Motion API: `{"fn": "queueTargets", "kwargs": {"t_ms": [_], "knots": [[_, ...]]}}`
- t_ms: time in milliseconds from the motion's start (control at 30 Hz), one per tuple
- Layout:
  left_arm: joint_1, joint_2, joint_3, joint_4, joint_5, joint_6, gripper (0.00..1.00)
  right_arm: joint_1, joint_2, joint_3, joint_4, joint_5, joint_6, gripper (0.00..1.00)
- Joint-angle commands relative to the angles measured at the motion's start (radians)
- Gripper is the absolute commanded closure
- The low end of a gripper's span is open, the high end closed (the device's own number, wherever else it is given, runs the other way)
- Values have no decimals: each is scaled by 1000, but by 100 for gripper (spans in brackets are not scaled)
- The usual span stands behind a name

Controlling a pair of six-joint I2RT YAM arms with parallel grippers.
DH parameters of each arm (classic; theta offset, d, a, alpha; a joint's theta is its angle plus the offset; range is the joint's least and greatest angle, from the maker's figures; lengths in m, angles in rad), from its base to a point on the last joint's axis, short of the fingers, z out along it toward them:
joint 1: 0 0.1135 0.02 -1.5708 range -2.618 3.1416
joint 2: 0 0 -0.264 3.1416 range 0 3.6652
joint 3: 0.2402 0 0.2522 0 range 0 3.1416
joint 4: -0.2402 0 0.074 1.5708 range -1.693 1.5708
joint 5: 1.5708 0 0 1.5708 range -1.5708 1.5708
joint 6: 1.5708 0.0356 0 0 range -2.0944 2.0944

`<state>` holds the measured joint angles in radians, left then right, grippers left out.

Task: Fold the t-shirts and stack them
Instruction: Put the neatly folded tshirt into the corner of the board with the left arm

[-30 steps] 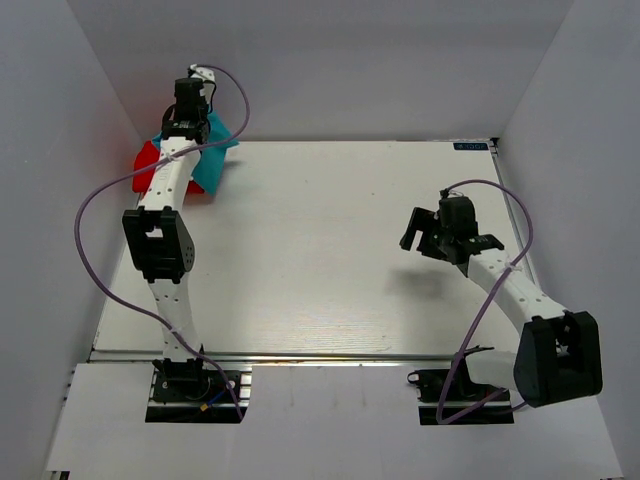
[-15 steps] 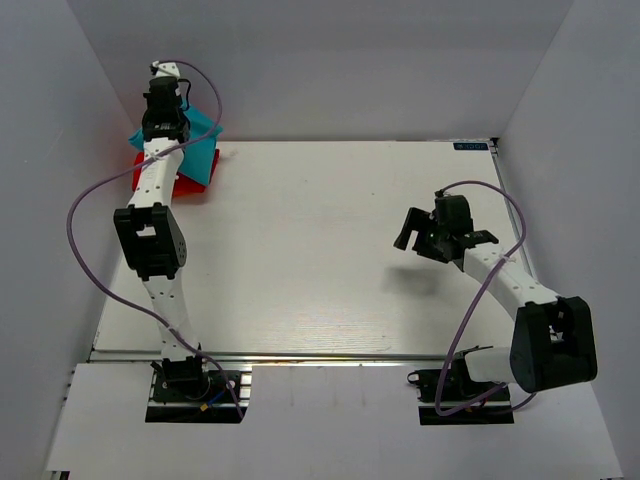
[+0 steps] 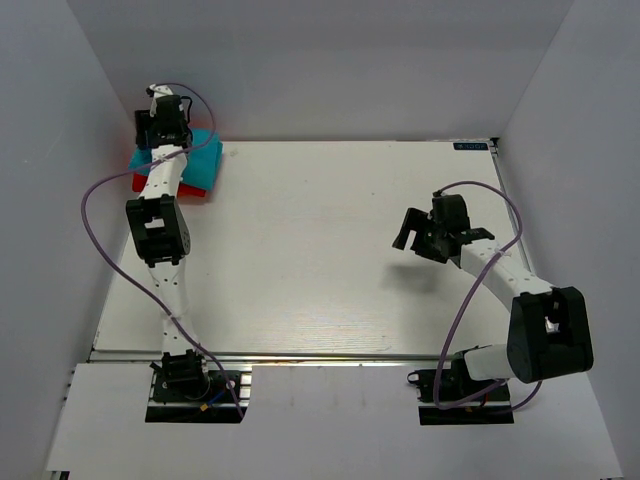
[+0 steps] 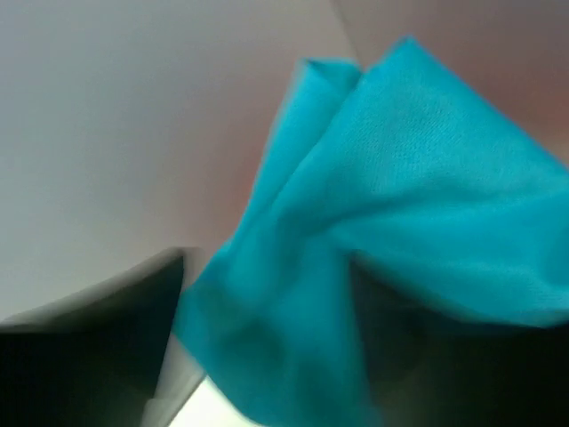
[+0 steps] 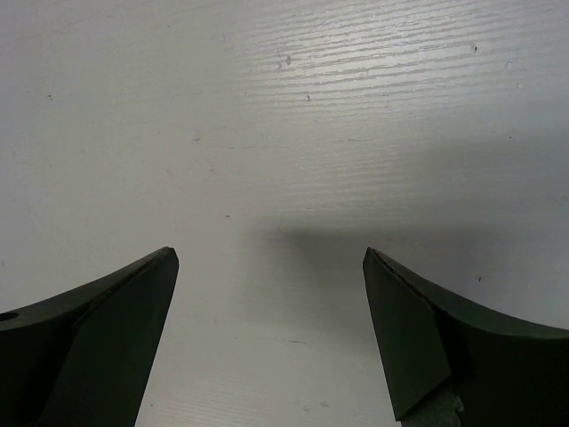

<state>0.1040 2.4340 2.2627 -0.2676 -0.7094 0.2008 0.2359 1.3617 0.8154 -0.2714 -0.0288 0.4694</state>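
Note:
The folded teal t-shirt (image 3: 204, 160) lies on top of the red t-shirt (image 3: 139, 181) in the table's far left corner; only the red one's edges show. My left gripper (image 3: 161, 122) hangs over the stack's back edge. In the left wrist view its dark jaws stand apart, and a blurred fold of teal t-shirt (image 4: 418, 178) lies loosely in the left gripper (image 4: 267, 267). My right gripper (image 3: 414, 234) hovers open over bare table at mid right. The right wrist view shows only white tabletop inside the right gripper (image 5: 271, 258).
White walls (image 3: 90, 120) close in the table on the left, back and right, and the stack sits close to the left wall. The white wood-grain tabletop (image 3: 320, 250) stretches between the two arms. Purple cables loop off both arms.
My left arm has swung left toward the corner, carrying the teal shirt onto the red one, and its jaws have parted. The right arm has barely shifted.

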Motion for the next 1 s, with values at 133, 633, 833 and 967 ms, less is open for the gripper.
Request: {"fn": "queueTargets", "kwargs": {"t_ms": [133,633,833,967], "knots": [[10,-38,72,13,-144,-41,0,2,11,27,29,-10,23,10],[-110,-390,-212,-463,399,-425,0,2,-180,-34,21,-25,-15,10],[-358,-711,-688,-409,360,-600,0,-1,-320,-133,15,-40,-34,10],[-562,-879,-938,-340,369,-647,0,-1,-401,-188,-18,-14,-41,10]]}}
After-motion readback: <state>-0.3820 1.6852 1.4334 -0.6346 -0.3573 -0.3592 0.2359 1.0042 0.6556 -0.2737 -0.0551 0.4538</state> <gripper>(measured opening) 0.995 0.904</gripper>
